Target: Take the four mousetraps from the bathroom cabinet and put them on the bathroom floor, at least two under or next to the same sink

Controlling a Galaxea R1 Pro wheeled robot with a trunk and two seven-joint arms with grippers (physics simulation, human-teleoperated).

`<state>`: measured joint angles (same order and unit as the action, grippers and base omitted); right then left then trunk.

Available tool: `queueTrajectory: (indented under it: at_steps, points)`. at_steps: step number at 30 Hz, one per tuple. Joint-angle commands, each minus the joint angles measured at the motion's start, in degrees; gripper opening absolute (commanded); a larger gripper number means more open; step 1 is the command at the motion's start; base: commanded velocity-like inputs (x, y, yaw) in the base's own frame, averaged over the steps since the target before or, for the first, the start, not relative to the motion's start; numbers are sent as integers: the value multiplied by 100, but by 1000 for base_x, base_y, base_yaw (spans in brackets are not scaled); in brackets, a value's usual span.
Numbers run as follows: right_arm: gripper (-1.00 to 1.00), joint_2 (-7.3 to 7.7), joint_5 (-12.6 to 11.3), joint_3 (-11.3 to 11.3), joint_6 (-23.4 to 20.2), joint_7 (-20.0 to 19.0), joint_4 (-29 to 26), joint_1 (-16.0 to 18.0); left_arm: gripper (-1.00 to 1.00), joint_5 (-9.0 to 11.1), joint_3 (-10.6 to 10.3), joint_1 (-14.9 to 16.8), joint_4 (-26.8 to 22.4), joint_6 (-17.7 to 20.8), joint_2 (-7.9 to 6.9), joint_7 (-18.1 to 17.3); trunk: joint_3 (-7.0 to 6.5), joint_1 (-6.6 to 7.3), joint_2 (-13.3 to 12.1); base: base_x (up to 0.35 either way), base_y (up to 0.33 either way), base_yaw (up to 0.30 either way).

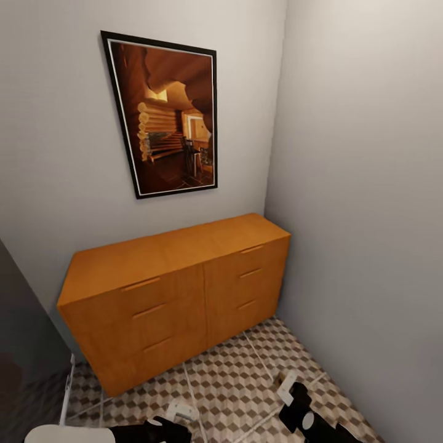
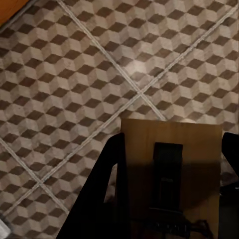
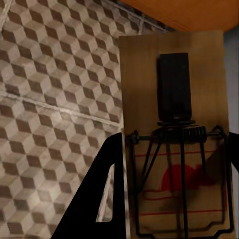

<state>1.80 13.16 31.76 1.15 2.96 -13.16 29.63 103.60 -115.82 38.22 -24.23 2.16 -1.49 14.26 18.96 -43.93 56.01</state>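
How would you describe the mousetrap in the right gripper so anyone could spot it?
Start at the orange cabinet over the cube-patterned floor. The mousetrap is the tan wooden board between the right gripper fingers, with a black plate, coiled spring and red print.

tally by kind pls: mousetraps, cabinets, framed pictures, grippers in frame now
Mousetraps: 2, one in the left gripper (mousetrap), one in the right gripper (mousetrap)
Cabinet: 1, all drawers shut
Framed picture: 1
Grippers: 2
Total: 6
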Motion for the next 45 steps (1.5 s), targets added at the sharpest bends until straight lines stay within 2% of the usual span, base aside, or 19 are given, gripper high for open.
queueTrajectory:
  at_steps: [1, 7, 10, 13, 16, 19, 28, 36, 45]
  points:
    - [-100, -4, 36, 10, 79, 99, 59, -12, -100, 59, -28, -20, -17, -13, -8, 42, 7, 0, 5, 0, 0, 287]
    - [-100, -31, 37, 6, 247, 335, 182, -37, -100, 137, -28, -194, 135, -40, -16, 42, 7, 0, 5, 0, 0, 287]
    - [-100, -38, -37, -6, 562, 446, 198, -99, -100, 142, -28, -254, 201, -95, -18, 42, 7, 0, 5, 0, 0, 287]
    - [-100, -41, -467, -30, 936, 898, 275, -138, -100, 148, -28, -371, 253, -267, -15, 42, 7, 0, 5, 0, 0, 286]
    - [-100, -45, -924, -36, 1124, 1352, 380, -166, -100, 151, -28, -444, 285, -372, -9, 42, 7, 0, 5, 0, 0, 287]
    - [-100, -43, -1114, -38, 1176, 1503, 423, -173, -100, 155, -28, -492, 326, -410, -9, 47, 7, 0, 5, 0, 0, 287]
    - [-100, -46, -1190, -40, 1312, 1551, 664, -184, -100, 184, -28, -737, 546, -637, 31, 49, 11, 0, 5, 0, 0, 242]
    - [-100, -24, -1181, -39, 1320, 1510, 821, -185, -100, 277, -28, -754, 547, -672, 50, 43, 11, 0, 5, 0, 0, 19]
    - [-100, -49, -1175, -31, 1624, 1506, 831, -185, -100, 281, -28, -755, 548, -793, 50, 42, 11, 0, 5, -180, 0, 1]
